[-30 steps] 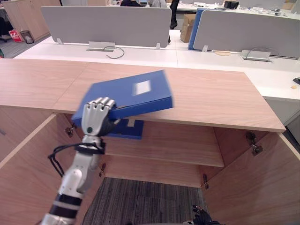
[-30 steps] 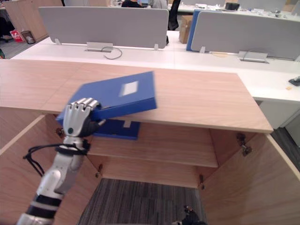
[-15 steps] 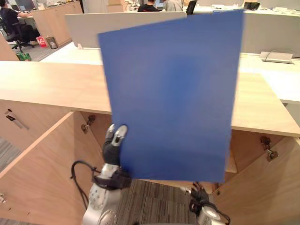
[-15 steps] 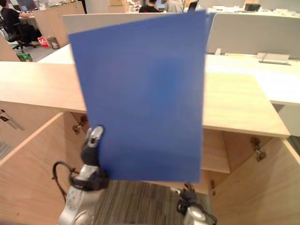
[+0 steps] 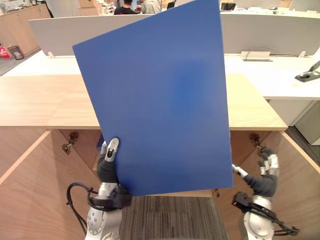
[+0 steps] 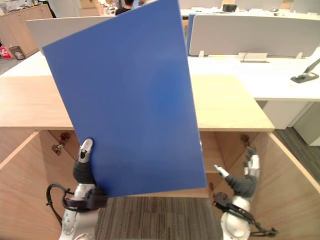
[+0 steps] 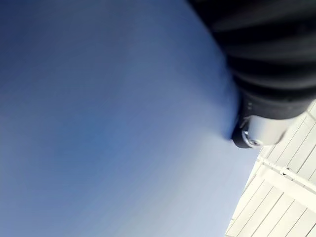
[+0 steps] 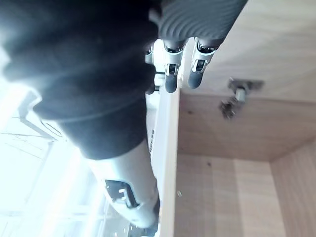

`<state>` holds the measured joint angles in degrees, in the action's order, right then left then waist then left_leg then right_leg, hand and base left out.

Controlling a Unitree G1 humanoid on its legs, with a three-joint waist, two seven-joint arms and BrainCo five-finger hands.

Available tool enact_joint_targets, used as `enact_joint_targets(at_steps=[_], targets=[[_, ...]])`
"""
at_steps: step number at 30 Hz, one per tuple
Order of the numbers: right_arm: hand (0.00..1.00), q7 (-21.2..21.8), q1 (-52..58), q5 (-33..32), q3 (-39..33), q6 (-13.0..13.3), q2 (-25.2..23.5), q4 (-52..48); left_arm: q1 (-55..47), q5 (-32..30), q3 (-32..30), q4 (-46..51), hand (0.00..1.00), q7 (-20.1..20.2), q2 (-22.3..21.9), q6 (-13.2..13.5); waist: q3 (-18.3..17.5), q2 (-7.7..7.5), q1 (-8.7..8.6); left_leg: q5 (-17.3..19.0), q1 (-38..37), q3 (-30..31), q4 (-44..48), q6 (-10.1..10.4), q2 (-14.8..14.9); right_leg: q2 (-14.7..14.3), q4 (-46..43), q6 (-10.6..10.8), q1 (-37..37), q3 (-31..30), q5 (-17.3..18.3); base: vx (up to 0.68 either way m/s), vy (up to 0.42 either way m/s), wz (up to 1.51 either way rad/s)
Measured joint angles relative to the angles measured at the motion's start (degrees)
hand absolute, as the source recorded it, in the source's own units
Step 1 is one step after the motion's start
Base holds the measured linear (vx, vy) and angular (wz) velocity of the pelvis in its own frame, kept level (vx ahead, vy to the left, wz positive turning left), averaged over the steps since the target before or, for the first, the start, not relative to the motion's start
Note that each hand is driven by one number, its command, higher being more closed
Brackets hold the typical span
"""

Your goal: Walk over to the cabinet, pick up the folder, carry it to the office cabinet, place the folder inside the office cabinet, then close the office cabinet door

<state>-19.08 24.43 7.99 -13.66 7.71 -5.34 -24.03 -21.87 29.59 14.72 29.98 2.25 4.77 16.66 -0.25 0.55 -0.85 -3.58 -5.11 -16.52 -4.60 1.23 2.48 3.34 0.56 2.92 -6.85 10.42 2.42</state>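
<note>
The blue folder (image 5: 165, 100) stands upright and slightly tilted close in front of me, hiding much of the wooden cabinet (image 5: 250, 107) behind it. My left hand (image 5: 107, 169) grips its lower left corner, thumb pressed on the front face and fingers hidden behind; the left wrist view shows the blue cover (image 7: 108, 118) right against the hand. My right hand (image 5: 264, 176) is raised at the lower right with fingers (image 8: 185, 69) straight and nothing in them. Its thumb reaches toward the folder's lower right edge; I cannot tell if it touches.
The cabinet's two doors hang open, the left door (image 5: 35, 185) and the right door (image 5: 295, 170) flanking my arms, with a hinge (image 8: 236, 98) inside. White desks with grey dividers (image 5: 265, 32) lie beyond. A person (image 5: 122, 6) sits far back.
The folder went from being held tilted at the cabinet's front edge to upright before me. My right hand has risen beside its lower right corner. The camera has shifted.
</note>
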Motion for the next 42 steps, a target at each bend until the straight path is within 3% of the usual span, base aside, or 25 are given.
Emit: enact_joint_targets(at_steps=[4, 8, 13, 18, 21, 28, 33, 42], targets=[[0.0, 0.12, -0.2, 0.17, -0.72, 0.02, 0.05, -5.39, 0.41, -2.35, -0.71, 0.0, 1.0, 0.14, -0.01, 0.0, -0.3, 0.13, 0.06, 1.2, 0.03, -1.77, 1.31, 0.48, 0.79, -0.5, -0.01, 0.01, 0.22, -1.38, 0.01, -0.01, -0.028, -0.21], [0.0, 4.75, -2.11, -1.19, -1.36, 0.95, 0.83, -7.78, 0.78, -4.48, -3.01, 0.0, 1.0, 1.77, 0.12, 0.0, -0.36, 0.15, -0.41, 1.42, 0.15, -2.19, 1.43, 0.5, 0.87, -0.61, -0.04, 0.01, 1.02, -1.99, 0.02, -0.03, -0.016, -0.11], [0.0, 12.59, -7.64, -13.46, -2.78, 3.32, 3.28, -7.69, 2.09, -6.56, -7.09, -0.11, 1.0, 2.19, 1.72, 0.01, -0.45, 0.07, -0.41, 1.43, 0.4, -2.39, 1.11, 0.46, 0.56, -0.47, -0.12, -0.01, 1.71, -2.79, 0.0, -0.01, 0.003, -0.06], [0.0, 21.52, -13.39, -31.43, -1.98, 5.15, 10.75, -3.46, 5.91, -6.58, -11.08, -1.35, 1.0, 2.32, 3.83, 0.08, -0.47, -0.11, -0.25, 1.43, 1.01, -1.93, 1.11, 0.33, 0.25, -0.31, -0.07, 0.01, 1.85, -2.78, -0.04, 0.0, 0.0, 0.01], [0.0, 27.4, -15.05, -42.6, 1.24, 4.76, 17.78, -1.34, 7.06, -6.55, -12.32, -4.07, 1.0, 2.58, 5.38, 0.07, -0.43, -0.17, -0.25, 1.47, 1.03, -1.76, 1.11, 0.27, 0.19, -0.29, -0.07, 0.02, 1.81, -2.75, -0.03, 0.0, 0.0, 0.0], [0.0, 37.0, -17.41, -56.72, 9.27, 0.77, 30.01, 0.43, 7.15, -6.47, -12.66, -5.34, 1.0, 4.38, 8.63, 0.03, -0.2, -0.53, -0.28, 1.34, 1.03, -0.84, 1.0, 0.08, -0.11, -0.02, -0.1, 0.04, 1.58, -1.88, -0.01, -0.03, -0.004, 0.05], [0.0, 38.85, -19.91, -59.18, 15.77, -1.57, 32.42, 4.16, 7.18, -6.04, -12.35, -5.37, 1.0, 4.96, 9.75, 0.03, 0.01, -0.85, -0.16, 0.89, 1.02, 0.22, 0.51, -0.38, -0.6, 0.38, -0.11, 0.1, 1.66, -1.01, 0.06, -0.05, 0.006, 0.12], [0.0, 37.26, -32.06, -61.43, 30.06, -2.48, 34.53, 9.53, 7.63, -2.0, -9.36, -7.08, 1.0, 3.12, 11.64, -0.13, 0.48, -1.62, 0.4, 0.16, 1.0, 1.29, -0.34, -0.87, -1.34, 0.89, -0.29, 0.1, 1.64, -0.04, 0.06, -0.03, 0.004, 0.06]])
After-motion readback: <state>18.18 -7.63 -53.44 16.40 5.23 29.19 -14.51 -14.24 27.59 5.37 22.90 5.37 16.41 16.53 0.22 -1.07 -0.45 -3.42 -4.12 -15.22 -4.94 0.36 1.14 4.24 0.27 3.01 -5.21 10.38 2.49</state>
